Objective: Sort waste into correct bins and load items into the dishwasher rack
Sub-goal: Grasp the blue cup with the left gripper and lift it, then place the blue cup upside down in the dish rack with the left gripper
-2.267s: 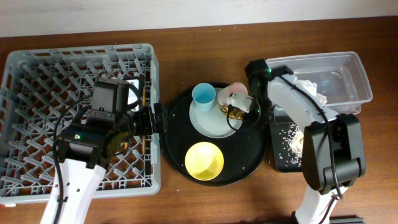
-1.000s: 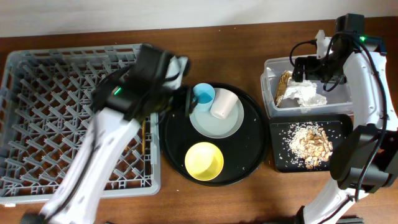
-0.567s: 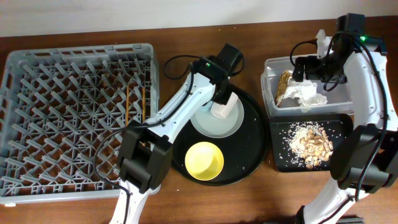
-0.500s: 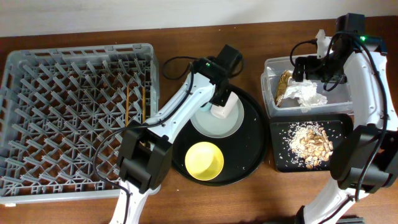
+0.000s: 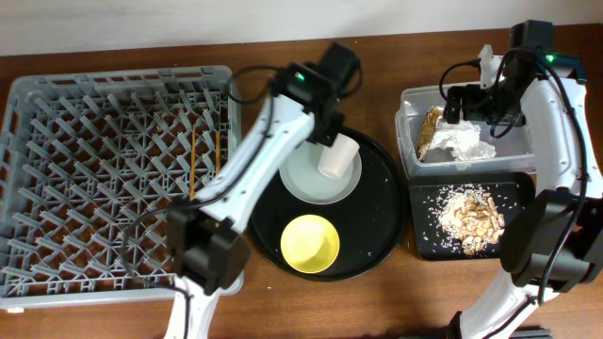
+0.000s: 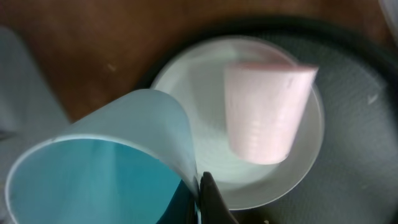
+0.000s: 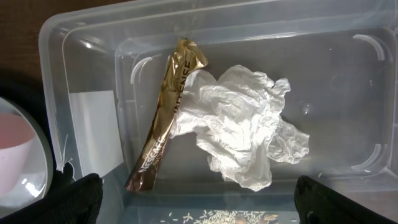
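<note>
Left hand [image 6: 198, 200] clamped on light-blue cup [image 6: 106, 155] rim, above plate [image 6: 186, 93] bearing pink cup [image 6: 267, 112]. Right hand [image 5: 476, 102] spread apart over clear tub [image 7: 81, 37].

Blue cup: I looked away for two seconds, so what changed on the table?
The left gripper left the rack, closed on the blue cup at its rim and raised it off the plate. The right gripper carried the wrapper into the clear tub and let go, open above it. The yellow bowl, napkin and scraps tray stayed put.
</note>
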### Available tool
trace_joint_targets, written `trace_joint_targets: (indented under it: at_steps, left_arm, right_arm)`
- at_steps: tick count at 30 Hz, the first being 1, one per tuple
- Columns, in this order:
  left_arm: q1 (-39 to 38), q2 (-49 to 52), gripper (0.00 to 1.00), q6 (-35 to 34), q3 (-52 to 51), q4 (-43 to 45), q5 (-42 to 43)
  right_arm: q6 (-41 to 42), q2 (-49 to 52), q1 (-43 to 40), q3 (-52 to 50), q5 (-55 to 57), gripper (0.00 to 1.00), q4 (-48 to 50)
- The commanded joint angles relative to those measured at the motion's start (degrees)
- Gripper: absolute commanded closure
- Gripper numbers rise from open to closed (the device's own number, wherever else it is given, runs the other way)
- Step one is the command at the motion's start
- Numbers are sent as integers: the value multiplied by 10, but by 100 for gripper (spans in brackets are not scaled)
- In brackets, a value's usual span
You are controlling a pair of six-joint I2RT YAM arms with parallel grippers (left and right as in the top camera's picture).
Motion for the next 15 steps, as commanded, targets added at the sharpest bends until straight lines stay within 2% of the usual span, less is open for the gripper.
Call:
trace_joint_targets:
  at_steps: [1, 2, 4, 5, 6, 8, 9, 12, 15]
  left_arm:
    - [91, -118, 99, 29, 110, -33, 115]
    - [170, -143, 100, 42, 114, -33, 221]
    - [275, -140, 99, 76, 108, -40, 379]
    - [350, -130, 100, 96, 85, -40, 474]
    - [397, -118, 100, 116, 65, -39, 538]
    - [496, -60, 100, 201, -9, -38, 761]
    - [523, -29, 100, 216, -39, -33, 828]
    - [568, 101, 100, 218, -77, -11, 952]
    - [559, 155, 100, 218, -77, -13, 979]
  right_arm:
    - [5, -4, -4, -2, -1, 1, 0]
    - [5, -4, -4, -2, -1, 1, 0]
    - [5, -4, -4, -2, -1, 1, 0]
    - [5, -4, -4, -2, -1, 1, 0]
    - [5, -4, -4, -2, -1, 1, 0]
    - [5, -4, -4, -2, -1, 1, 0]
    - [5, -4, -4, -2, -1, 1, 0]
    - [5, -4, -4, -2, -1, 1, 0]
    - [5, -4, -4, -2, -1, 2, 0]
